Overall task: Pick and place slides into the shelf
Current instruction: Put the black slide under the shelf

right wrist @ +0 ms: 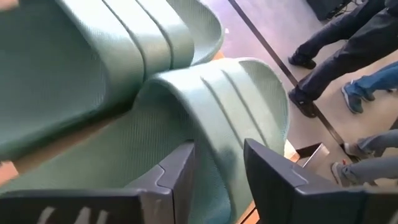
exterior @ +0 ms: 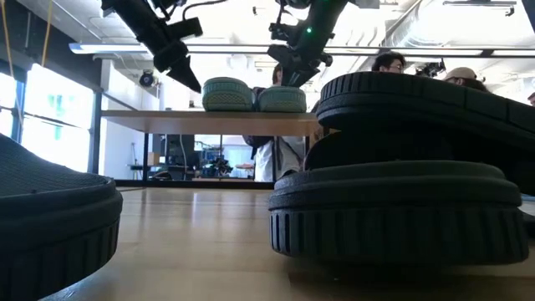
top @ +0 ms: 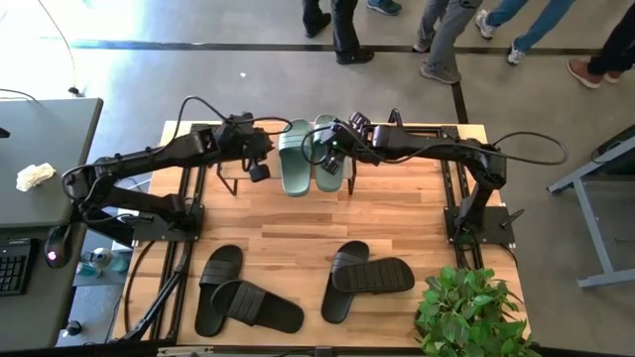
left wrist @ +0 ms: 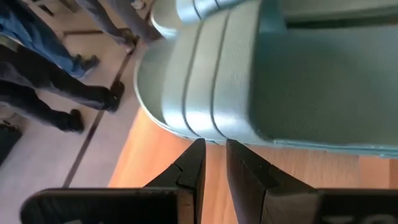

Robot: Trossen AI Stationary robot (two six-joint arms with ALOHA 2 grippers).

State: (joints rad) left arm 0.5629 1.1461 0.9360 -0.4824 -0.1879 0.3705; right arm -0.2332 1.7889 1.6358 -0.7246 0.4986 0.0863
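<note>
Two sage-green slides [top: 296,157] [top: 327,154] lie side by side, soles down, on the shelf's plank [exterior: 167,122] at the table's far middle. My right gripper [top: 342,149] is at the right green slide [right wrist: 236,99] and opening at its strap. My left gripper [top: 260,169] is slightly open and slants down at the left green slide's outer side [left wrist: 205,93], its tips [left wrist: 214,155] just off the sole's edge. Two black pairs lie on the table's near half, one [top: 243,293] at the left and one [top: 362,278] at the right, in each pair one slide lying partly over the other. My left gripper's slightly open tips stand at the left green slide's sole edge [left wrist: 202,134], coming slanted down from the table's left; I cannot tell whether they touch it. My right gripper has the right green slide's strap near its outer end [right wrist: 217,155] between its two fingers, one finger seemingly on the footbed side and one outside. It comes from above and the table's right. The slide rests on the shelf.
A potted plant [top: 466,312] stands at the table's near right corner. Several people [top: 446,30] walk beyond the far edge. A desk with a keyboard [top: 15,263] stands to the left. Bare wood lies between the shelf and the black slides.
</note>
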